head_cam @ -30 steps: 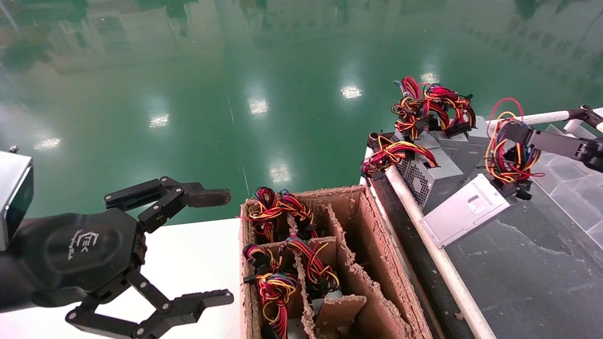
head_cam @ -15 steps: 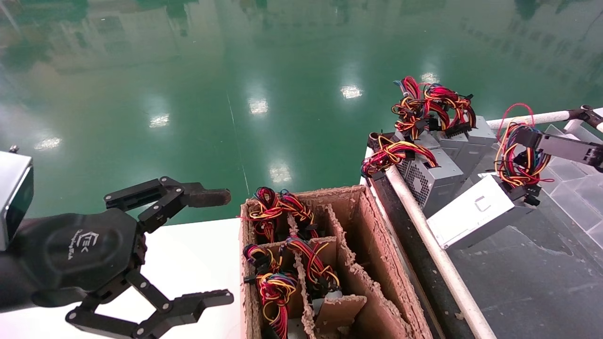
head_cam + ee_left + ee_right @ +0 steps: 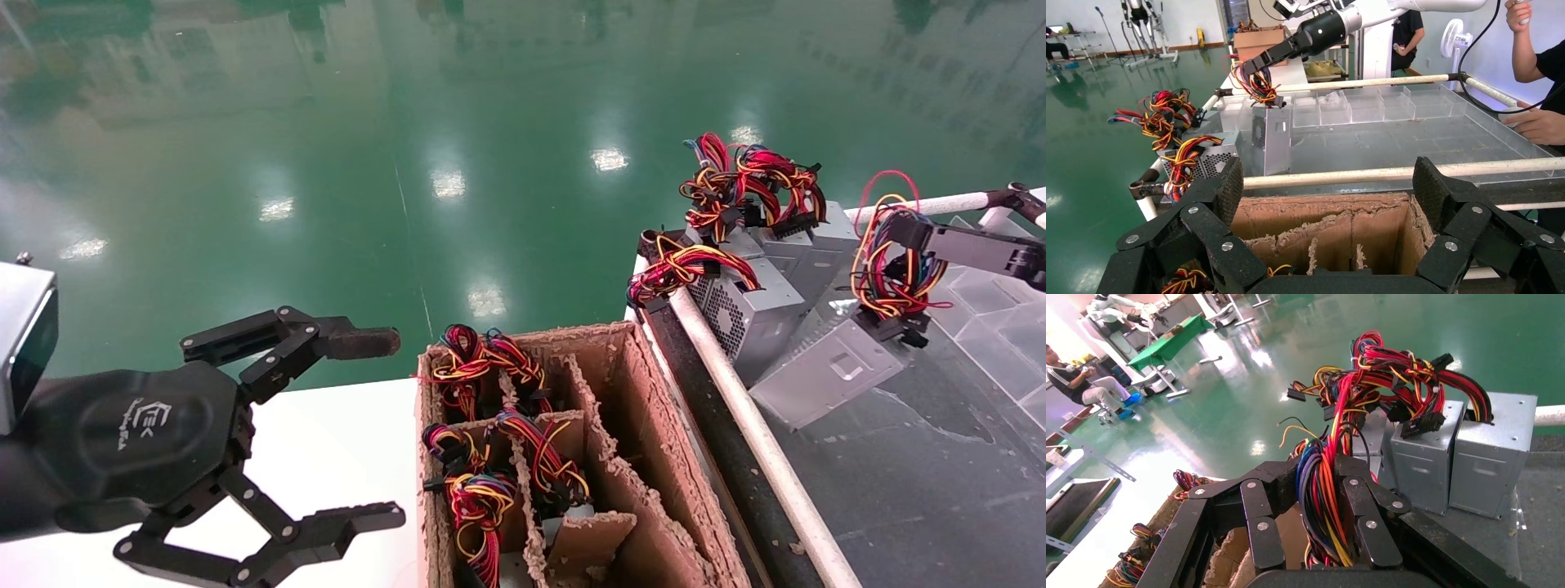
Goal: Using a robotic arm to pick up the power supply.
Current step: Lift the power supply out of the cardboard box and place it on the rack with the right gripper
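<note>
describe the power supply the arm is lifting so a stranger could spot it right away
Look at the dark table to the right of the cardboard box. The power supply is the grey metal box tilted there, hanging by its wire bundle from the right gripper; the other power supplies sit untouched.

Robotics lab: glossy green floor (image 3: 409,163), other robots (image 3: 1113,309)

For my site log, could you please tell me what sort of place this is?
Probably a factory or robot-lab floor: glossy green floor, power supplies on a bench, a partitioned carton, another robot.
</note>
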`<state>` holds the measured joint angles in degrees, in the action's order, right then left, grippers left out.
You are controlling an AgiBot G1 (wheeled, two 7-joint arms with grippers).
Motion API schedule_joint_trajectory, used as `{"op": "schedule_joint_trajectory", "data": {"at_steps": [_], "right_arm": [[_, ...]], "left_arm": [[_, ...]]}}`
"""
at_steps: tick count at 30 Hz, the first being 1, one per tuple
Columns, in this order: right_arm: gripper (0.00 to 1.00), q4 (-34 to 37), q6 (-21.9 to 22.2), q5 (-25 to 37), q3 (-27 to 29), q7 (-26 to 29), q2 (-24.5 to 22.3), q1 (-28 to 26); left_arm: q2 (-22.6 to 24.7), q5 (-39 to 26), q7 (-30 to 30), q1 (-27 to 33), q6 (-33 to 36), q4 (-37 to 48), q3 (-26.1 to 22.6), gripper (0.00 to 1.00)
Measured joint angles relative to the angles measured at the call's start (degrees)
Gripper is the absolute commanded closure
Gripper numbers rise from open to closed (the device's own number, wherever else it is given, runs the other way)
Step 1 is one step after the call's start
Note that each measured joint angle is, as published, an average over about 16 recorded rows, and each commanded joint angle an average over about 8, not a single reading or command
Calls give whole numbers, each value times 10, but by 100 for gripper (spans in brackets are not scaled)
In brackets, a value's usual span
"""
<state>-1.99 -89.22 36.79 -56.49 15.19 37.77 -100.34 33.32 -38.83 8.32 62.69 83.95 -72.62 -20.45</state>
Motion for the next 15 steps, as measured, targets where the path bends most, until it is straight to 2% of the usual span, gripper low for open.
{"op": "schedule_joint_trajectory", "data": {"at_steps": [15], "right_arm": [[100, 4, 21, 14, -9, -20, 15, -9]], "left_arm": [[0, 0, 0, 0, 0, 0, 0, 0]]}}
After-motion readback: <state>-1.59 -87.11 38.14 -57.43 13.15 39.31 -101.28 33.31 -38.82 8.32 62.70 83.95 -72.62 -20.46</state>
